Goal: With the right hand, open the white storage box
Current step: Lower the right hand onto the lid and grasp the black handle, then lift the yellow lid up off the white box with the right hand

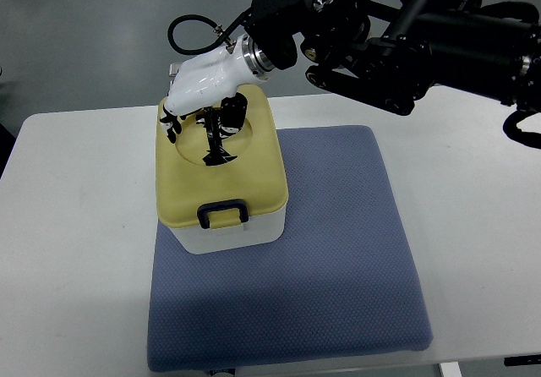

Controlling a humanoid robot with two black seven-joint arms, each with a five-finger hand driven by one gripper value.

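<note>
The right hand (203, 111) covers the far end of the storage box's yellow lid (221, 170), hiding its grip there. At the lower edge, the blue mat (338, 259) stops just short of the table's (76, 225) front rim.

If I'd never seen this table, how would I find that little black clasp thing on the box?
Start at the blue mat on the white table; on its far left part stands a white storage box with a yellow lid. The black latch sits at the lid's near edge. It is a small dark loop on the pale box, well apart from the right hand at the lid's far end.
</note>
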